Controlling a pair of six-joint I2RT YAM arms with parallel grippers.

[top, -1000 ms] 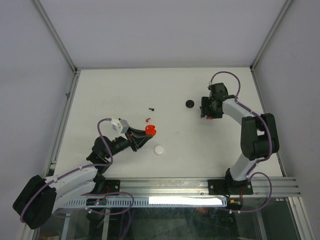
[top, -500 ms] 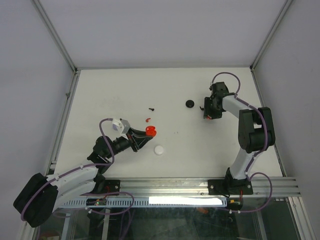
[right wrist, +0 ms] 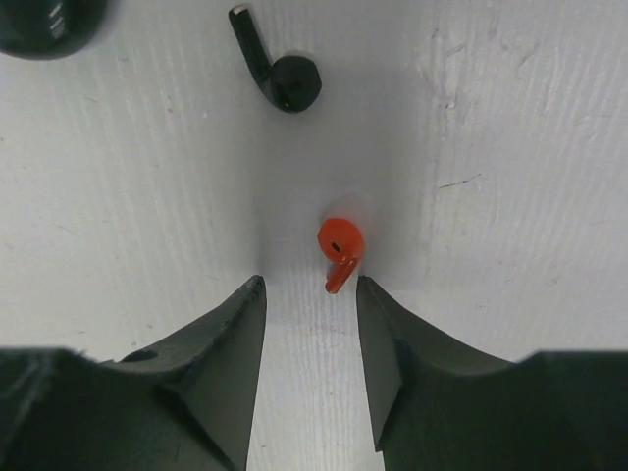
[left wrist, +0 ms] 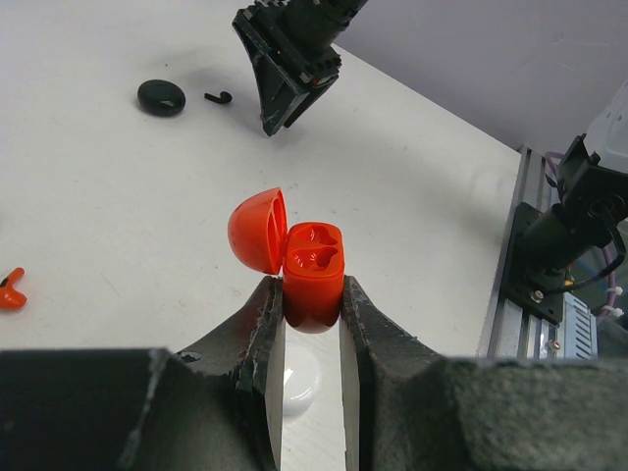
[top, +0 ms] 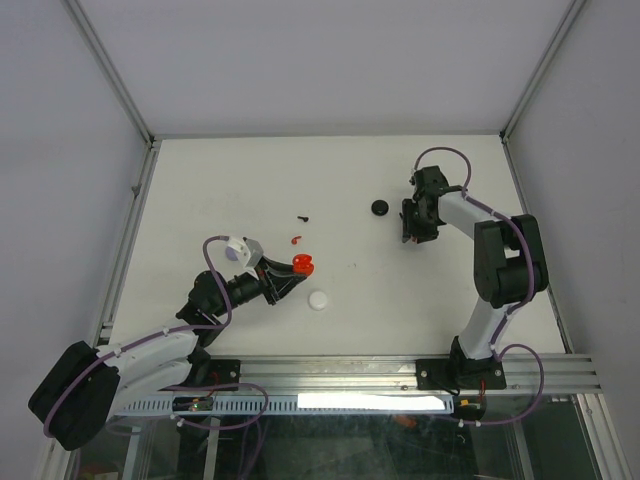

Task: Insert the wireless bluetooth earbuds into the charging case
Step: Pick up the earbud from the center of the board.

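Observation:
My left gripper (top: 288, 274) (left wrist: 311, 296) is shut on the red charging case (top: 301, 264) (left wrist: 314, 273). The case's lid is open and both of its wells are empty. My right gripper (top: 410, 230) (right wrist: 309, 287) is open, pointing down at the table. A red earbud (right wrist: 340, 250) lies just ahead of its fingertips, close to the right finger and not gripped. A second red earbud (top: 295, 239) (left wrist: 10, 291) lies on the table beyond the case. A black earbud (right wrist: 280, 71) (left wrist: 218, 97) lies just past the right gripper.
A black round case (top: 380, 207) (left wrist: 161, 97) (right wrist: 39, 18) sits left of the right gripper. A white round case (top: 318, 300) (left wrist: 294, 378) lies beneath my left fingers. Another small black earbud (top: 303, 216) lies mid-table. Metal rails line the table edges.
My right gripper has turned and shifted slightly left, settling over the red earbud. My left gripper and the red case have barely moved.

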